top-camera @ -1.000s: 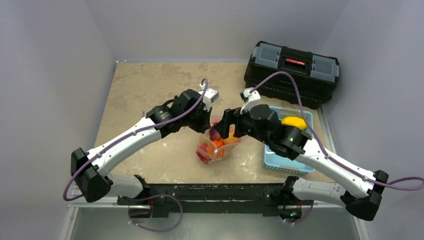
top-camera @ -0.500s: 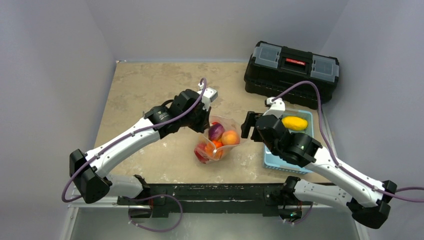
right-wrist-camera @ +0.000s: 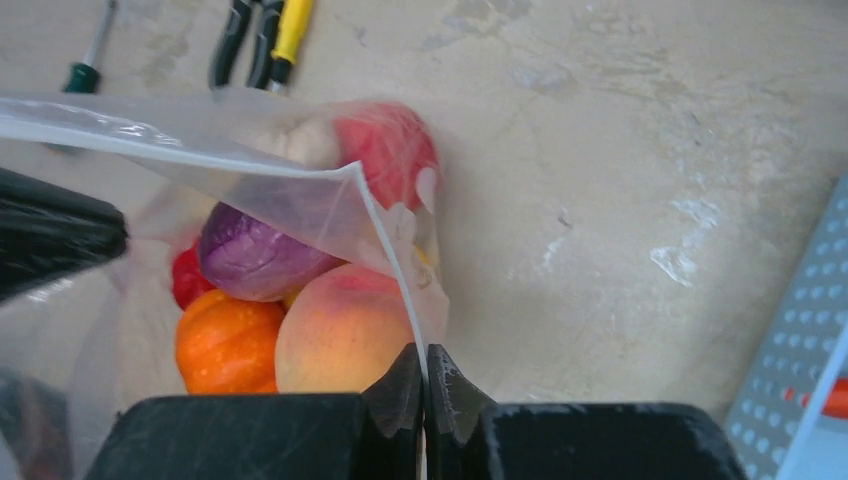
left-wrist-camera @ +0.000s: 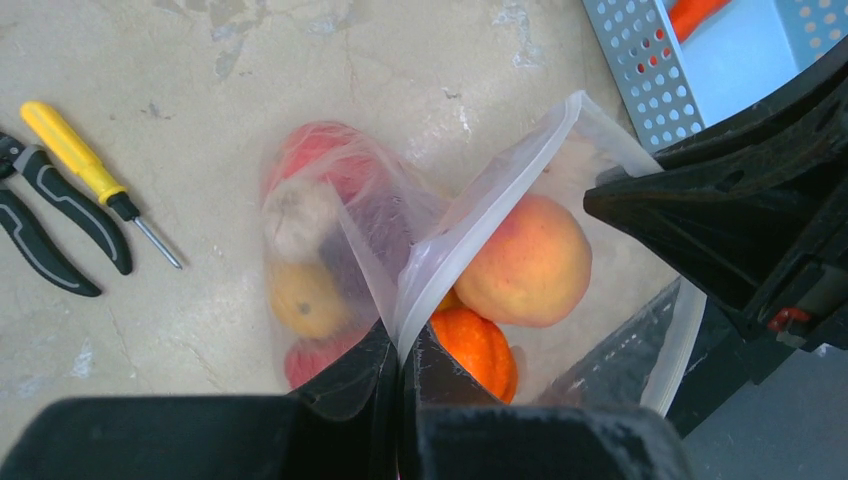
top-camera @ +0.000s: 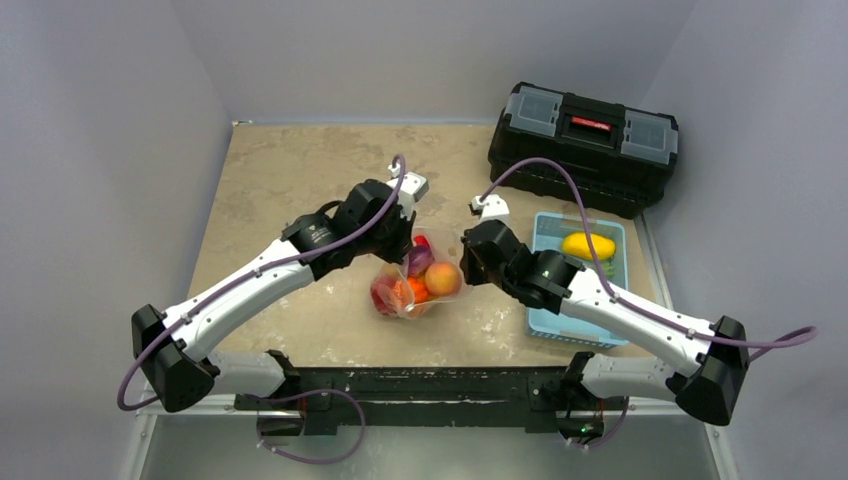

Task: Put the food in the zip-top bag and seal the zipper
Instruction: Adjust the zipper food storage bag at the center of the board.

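The clear zip-top bag [top-camera: 412, 282] sits mid-table with its mouth held open between both grippers. Inside lies food: a peach [top-camera: 442, 278], an orange piece [left-wrist-camera: 478, 350], a purple piece [right-wrist-camera: 255, 255] and red pieces [right-wrist-camera: 385, 140]. My left gripper [left-wrist-camera: 402, 345] is shut on the left rim of the bag, on the zipper [left-wrist-camera: 490, 200] strip. My right gripper [right-wrist-camera: 425, 350] is shut on the opposite rim, beside the peach [right-wrist-camera: 340, 335]. A yellow food piece [top-camera: 588, 245] lies in the blue tray [top-camera: 560, 325].
A black toolbox [top-camera: 583, 130] stands at the back right, behind the blue tray. A yellow-handled screwdriver [left-wrist-camera: 90, 170] and black pliers [left-wrist-camera: 50, 235] lie on the table left of the bag. An orange item [left-wrist-camera: 695, 12] shows in the tray.
My right gripper drew back from over the bag, leaving the peach inside, then returned and shut on the bag's right rim. The bag shifted slightly left. The left grip is unchanged.
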Motion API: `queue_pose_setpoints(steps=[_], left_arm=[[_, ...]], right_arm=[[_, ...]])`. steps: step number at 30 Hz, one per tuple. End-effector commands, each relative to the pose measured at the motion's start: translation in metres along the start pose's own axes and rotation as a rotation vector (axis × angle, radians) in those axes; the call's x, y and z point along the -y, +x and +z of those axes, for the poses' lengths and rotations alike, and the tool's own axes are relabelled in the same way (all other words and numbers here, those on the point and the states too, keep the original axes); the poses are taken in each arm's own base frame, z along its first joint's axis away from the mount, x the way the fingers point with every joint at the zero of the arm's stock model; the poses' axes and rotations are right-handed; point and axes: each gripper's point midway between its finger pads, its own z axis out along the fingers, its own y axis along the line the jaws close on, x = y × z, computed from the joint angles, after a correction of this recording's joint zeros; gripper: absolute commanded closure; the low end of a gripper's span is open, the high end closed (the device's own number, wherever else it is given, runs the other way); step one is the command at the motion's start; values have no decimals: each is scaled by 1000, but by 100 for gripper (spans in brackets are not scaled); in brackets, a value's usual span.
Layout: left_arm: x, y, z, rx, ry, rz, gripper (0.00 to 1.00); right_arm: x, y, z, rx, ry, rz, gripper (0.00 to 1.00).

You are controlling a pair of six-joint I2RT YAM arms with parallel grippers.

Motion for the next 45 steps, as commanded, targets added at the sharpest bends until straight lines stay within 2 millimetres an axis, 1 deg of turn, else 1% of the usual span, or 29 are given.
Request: queue_pose_setpoints(steps=[1,3,4,6,7,8,10,11,12,14,15,17,19,22,23,24,25,27,28,30,31,32,33,35,37,39,41,43,45], left_arm=[[2,-18,-18,97,-7,-82,100],[4,-14,-27,100,1,-163,100],[2,-10,-32,106,-10,-218,100],[-6,-4,-47,153,-44,-356,100],[-11,0,-54,179,-60,-432,100],[-17,4,-61,213,-78,-511,100],[-25,14,-68,267,-86,-663,100],[-28,20,-69,283,-86,-723,100],[-30,28,-66,290,-88,-776,100],[-35,35,-66,306,-96,-854,100],[-38,40,-65,305,-114,-884,100],[-44,48,-62,302,-144,-928,100],[-47,53,-60,302,-158,-962,100],[-42,51,-58,301,-126,-986,100],[-41,51,-58,295,-122,-989,100],[-39,49,-59,295,-117,-991,100],[-39,49,-59,291,-119,-991,100],[-40,49,-59,290,-131,-995,100],[-41,48,-59,296,-137,-1002,100],[-43,46,-58,307,-142,-1015,100],[-43,45,-58,310,-146,-1020,100],[-43,44,-57,310,-147,-1024,100],[-43,43,-57,310,-147,-1028,100],[-41,42,-57,300,-147,-1036,100],[-40,42,-58,292,-147,-1041,100],[-40,43,-58,292,-145,-1052,100],[-40,44,-59,295,-140,-1057,100],[-40,46,-60,297,-131,-1062,100],[-39,46,-61,300,-119,-1065,100]], right_arm=[[-46,-69,-12,179,-154,4,100],[-61,-80,-11,194,-199,-45,100],[-74,-87,-11,204,-249,-75,100],[-101,-89,-10,184,-365,-141,100],[-110,-90,-11,176,-401,-165,100],[-117,-92,-11,171,-430,-181,100],[-128,-95,-12,166,-466,-201,100],[-132,-95,-12,151,-480,-211,90],[-134,-93,-11,125,-486,-222,78],[-135,-91,-12,78,-469,-230,52],[-135,-88,-13,62,-467,-226,43],[-130,-88,-22,58,-448,-213,30],[-115,-91,-35,82,-388,-197,20],[-78,-99,-62,131,-274,-121,14],[-69,-99,-77,144,-272,-90,13],[-64,-91,-85,135,-286,-67,9],[-65,-82,-93,132,-328,-40,2],[-76,-56,-105,118,-414,6,1],[-85,-42,-112,114,-464,24,1],[-101,-13,-117,105,-517,57,1],[-115,5,-123,92,-553,51,1],[-120,15,-119,90,-548,62,1],[-131,29,-120,84,-551,57,1],[-153,52,-129,100,-541,33,1],[-157,58,-125,165,-442,54,1],[-159,62,-115,174,-366,108,4],[-161,66,-105,179,-312,158,7],[-168,74,-94,184,-286,166,12],[-164,73,-85,212,-238,186,16]])
